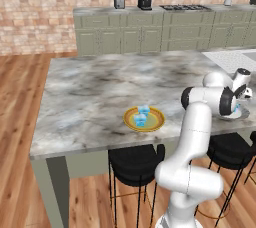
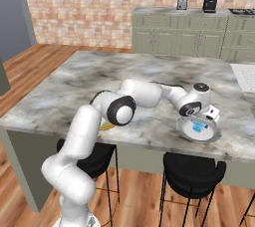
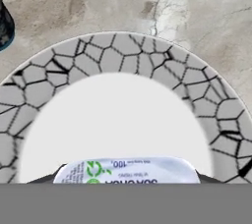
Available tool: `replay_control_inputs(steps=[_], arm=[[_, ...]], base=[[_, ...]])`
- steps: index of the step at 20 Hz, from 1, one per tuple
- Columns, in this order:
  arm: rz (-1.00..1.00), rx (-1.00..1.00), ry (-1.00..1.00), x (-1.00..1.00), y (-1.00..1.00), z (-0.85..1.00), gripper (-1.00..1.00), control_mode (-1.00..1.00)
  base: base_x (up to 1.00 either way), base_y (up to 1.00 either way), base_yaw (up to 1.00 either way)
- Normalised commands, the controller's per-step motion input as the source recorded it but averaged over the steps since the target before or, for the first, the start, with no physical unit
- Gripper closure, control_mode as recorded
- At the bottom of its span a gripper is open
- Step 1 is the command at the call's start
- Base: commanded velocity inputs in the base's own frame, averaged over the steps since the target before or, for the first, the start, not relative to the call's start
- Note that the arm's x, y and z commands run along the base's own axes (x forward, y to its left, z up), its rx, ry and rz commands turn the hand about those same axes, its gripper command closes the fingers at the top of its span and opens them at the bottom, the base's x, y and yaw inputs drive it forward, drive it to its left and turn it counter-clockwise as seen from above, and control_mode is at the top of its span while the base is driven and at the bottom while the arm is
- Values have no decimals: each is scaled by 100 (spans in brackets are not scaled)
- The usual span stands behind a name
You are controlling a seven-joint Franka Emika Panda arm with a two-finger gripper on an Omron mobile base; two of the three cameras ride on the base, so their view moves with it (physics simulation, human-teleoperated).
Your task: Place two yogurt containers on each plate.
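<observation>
The yellow-rimmed plate lies near the island's front edge with two light-blue yogurt containers on its centre. A sliver of it shows behind my elbow in the right base view. The grey-white plate lies to the right, close to the same edge, and its crackled rim rings a plain white centre. My gripper hangs low over that plate, shut on a third yogurt container. Its printed whitish lid sits between the fingertips. Whether the cup touches the plate I cannot tell.
The marble island falls away at its front edge just beside both plates. Black bar stools stand below it. A white patterned mat lies at the far right. A dark rounded thing sits beside the grey plate.
</observation>
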Motion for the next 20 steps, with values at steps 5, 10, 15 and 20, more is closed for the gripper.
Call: replay_control_inputs(steps=[5,10,15,20], arm=[[-2,0,0,0,12,-4,-100,-100],[-11,0,1,0,0,13,-100,-100],[-9,-2,0,0,4,8,-100,-100],[-6,0,0,-17,6,53,-100,-100]], base=[[0,0,0],[0,0,0],[0,0,0],[0,0,0]])
